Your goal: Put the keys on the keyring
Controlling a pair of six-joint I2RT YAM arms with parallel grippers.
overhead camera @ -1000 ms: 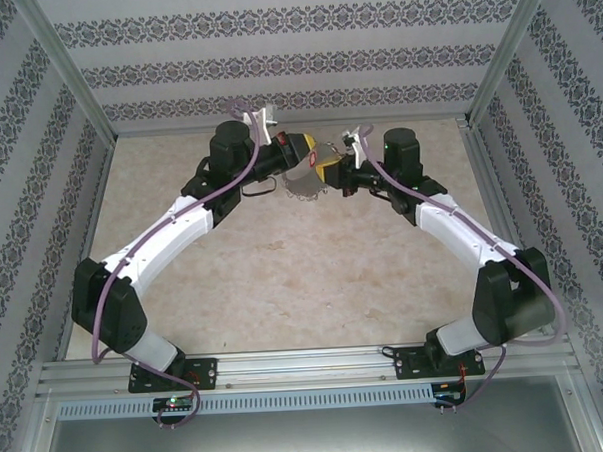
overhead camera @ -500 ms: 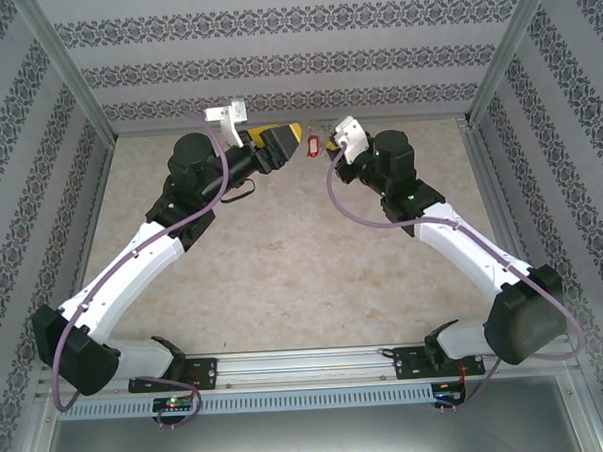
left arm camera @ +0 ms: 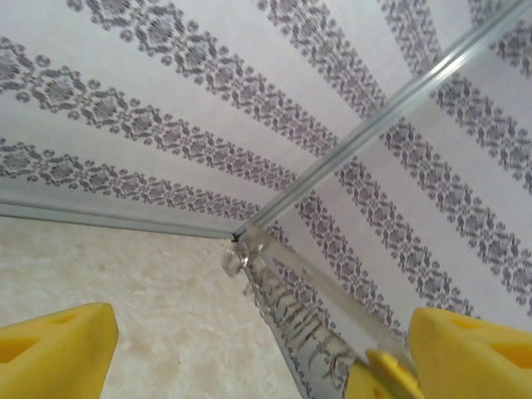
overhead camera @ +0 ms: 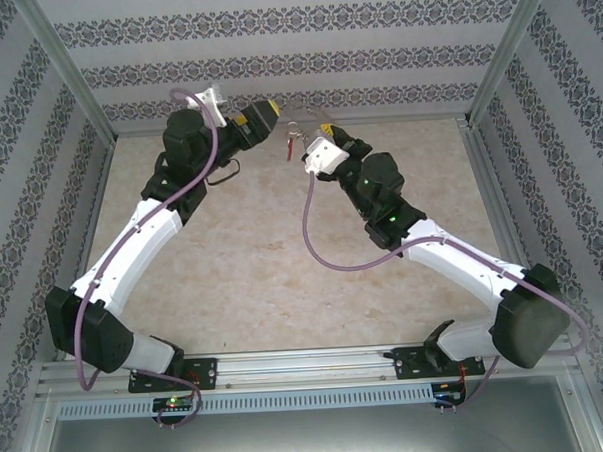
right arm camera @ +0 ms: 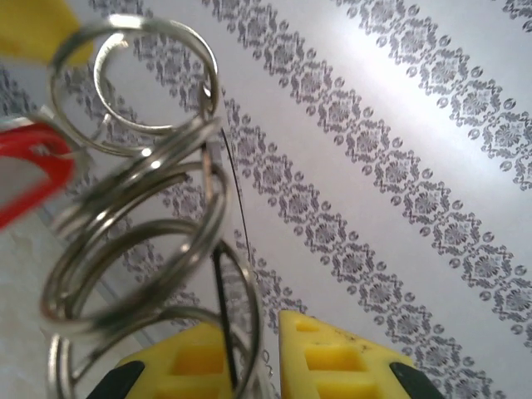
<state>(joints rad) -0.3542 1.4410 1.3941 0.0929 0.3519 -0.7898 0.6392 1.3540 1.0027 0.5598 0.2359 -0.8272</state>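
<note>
Upper middle of the overhead view: right claw (right arm camera: 264,332) clenched on the keyring (overhead camera: 295,125), red key (overhead camera: 296,143) dangling alongside; left claw (left arm camera: 262,320) released. Light, floppy, slippery stuff, so I'd grab the key's plastic head.

Red-headed key (right arm camera: 51,160) touching silvery keyring (right arm camera: 133,241) of overlapping rings, both aloft

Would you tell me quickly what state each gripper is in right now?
Left gripper: open, holding nothing.
Right gripper: shut on the keyring.
</note>
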